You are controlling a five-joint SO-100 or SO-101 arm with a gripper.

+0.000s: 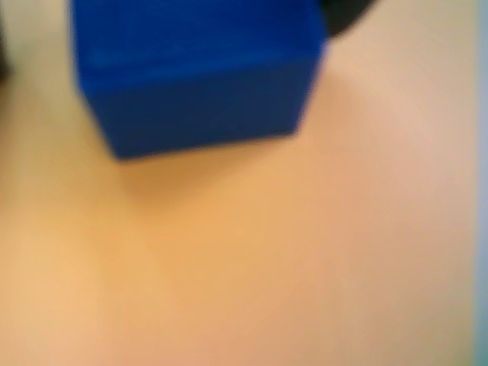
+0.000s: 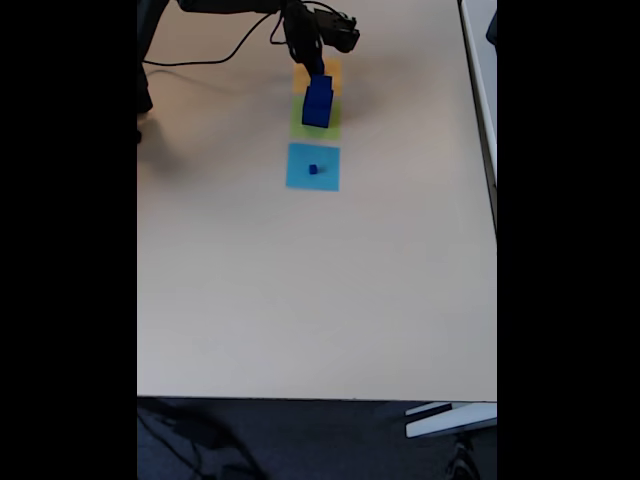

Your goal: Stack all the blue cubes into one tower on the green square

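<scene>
From my fixed view the beige table [image 2: 300, 290] is mostly bare; a black cable [image 2: 225, 55] trails across its far end toward the arm's base, and a pale rail [image 2: 480, 100] runs along the right edge. Three flat squares lie in a row at the far end: an orange square [image 2: 332, 72], the green square [image 2: 303, 125] just below it, and a light-blue square [image 2: 312, 166] nearest me. The small blue cube [image 2: 313, 169] sits alone at the middle of the light-blue square, well apart from the arm. On the green square stands the large blue cube [image 2: 317, 110], with the medium blue cube [image 2: 320, 86] behind it on the orange square, and the black gripper [image 2: 313, 68] is down at the medium cube, blocking my sight of the upper edge. I cannot tell whether the fingers are clamping on the medium cube or released. The wrist view is badly blurred: a blue cube [image 1: 198, 76] fills the upper left above an orange surface [image 1: 229, 267]. I can read no writing anywhere.
</scene>
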